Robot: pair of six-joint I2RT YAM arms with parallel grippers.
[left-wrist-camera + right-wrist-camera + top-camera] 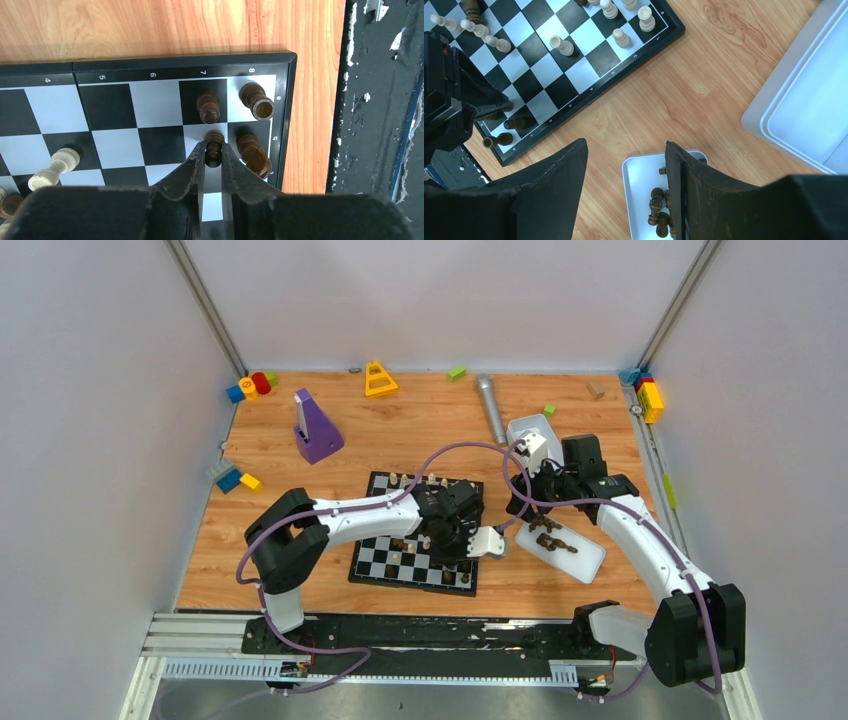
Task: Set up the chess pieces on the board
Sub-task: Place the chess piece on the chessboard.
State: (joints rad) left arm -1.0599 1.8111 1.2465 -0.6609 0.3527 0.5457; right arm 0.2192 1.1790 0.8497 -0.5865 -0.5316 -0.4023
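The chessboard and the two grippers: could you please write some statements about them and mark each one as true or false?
1. The left gripper has its fingers on both sides of a dark piece near a corner of the board. True.
2. Every dark piece in that corner stands upright. False: the corner piece lies on its side, base showing.
3. The right gripper holds a chess piece. False: its jaws are open and empty.
4. The white tray below it holds dark pieces. True.
5. The purple block sits on the board. False: it stands on the table, apart from the board.
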